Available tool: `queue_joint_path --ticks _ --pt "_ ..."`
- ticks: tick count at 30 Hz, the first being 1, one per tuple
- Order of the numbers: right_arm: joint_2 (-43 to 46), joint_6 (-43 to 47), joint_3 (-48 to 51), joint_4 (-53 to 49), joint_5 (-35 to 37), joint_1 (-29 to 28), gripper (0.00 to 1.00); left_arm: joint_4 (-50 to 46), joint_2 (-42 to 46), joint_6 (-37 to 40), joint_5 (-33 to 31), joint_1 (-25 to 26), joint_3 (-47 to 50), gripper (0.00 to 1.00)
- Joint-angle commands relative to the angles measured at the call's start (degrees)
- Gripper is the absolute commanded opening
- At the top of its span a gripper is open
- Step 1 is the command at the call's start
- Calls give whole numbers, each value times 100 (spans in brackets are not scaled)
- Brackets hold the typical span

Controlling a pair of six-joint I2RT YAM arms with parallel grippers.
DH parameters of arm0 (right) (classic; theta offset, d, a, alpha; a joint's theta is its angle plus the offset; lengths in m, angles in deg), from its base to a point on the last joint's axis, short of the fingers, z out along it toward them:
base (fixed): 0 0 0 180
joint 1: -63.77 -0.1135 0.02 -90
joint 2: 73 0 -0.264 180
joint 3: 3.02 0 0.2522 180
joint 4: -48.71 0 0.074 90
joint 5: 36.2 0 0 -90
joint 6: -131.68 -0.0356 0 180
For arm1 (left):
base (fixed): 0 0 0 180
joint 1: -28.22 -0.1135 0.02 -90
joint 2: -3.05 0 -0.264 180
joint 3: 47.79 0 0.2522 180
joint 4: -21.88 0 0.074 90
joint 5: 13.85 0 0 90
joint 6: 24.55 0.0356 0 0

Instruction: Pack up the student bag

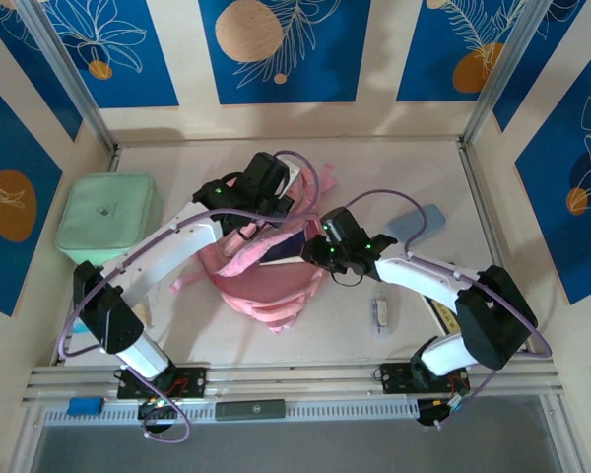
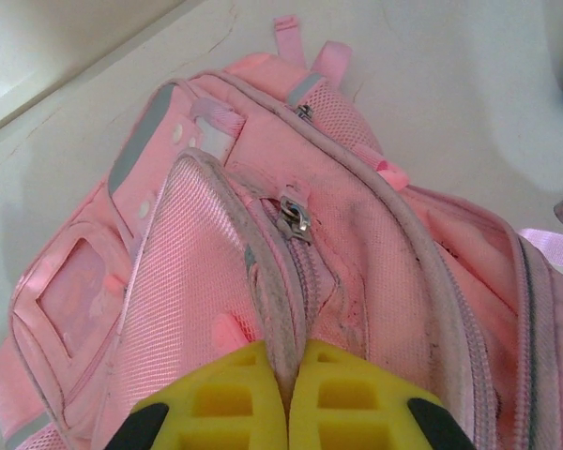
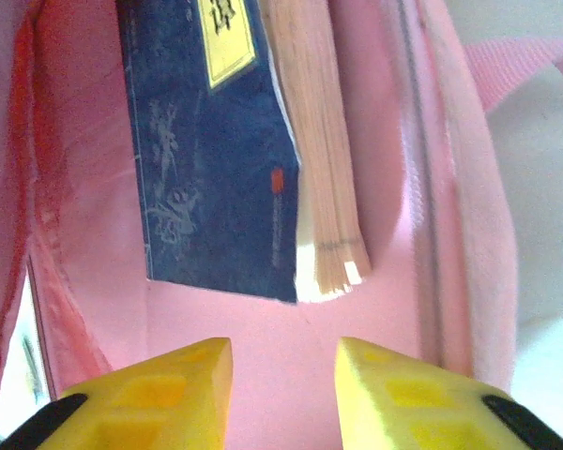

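Pinching the rim of the student bag on the desk, your left hand holds it open; your right hand, parted and empty, sits inside beside a packed book; the green case lies outside.

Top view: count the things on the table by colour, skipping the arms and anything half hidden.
Pink: 1, the student bag
Mint green: 1, the square case
Grey-blue: 1, the flat item
Whitish: 1, the small oblong item
Total: 4
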Motion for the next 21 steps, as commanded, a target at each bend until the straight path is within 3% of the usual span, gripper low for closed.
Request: queue_joint_path --ticks 1,4,10,17,21 --pt "-295 -232 84 3 -87 -189 24 647 365 -165 22 -64 -43 0" --pt "-687 -337 -38 139 -21 -127 10 568 354 -226 149 -66 -95 0" --pt "-1062 -88 -398 674 421 -70 1 700 475 -363 312 -68 96 0" --pt "-1103 254 -519 771 480 -7 0 706 415 -420 348 -66 147 0" --pt "-526 503 -156 471 57 0 5 682 437 -543 292 -61 274 0"
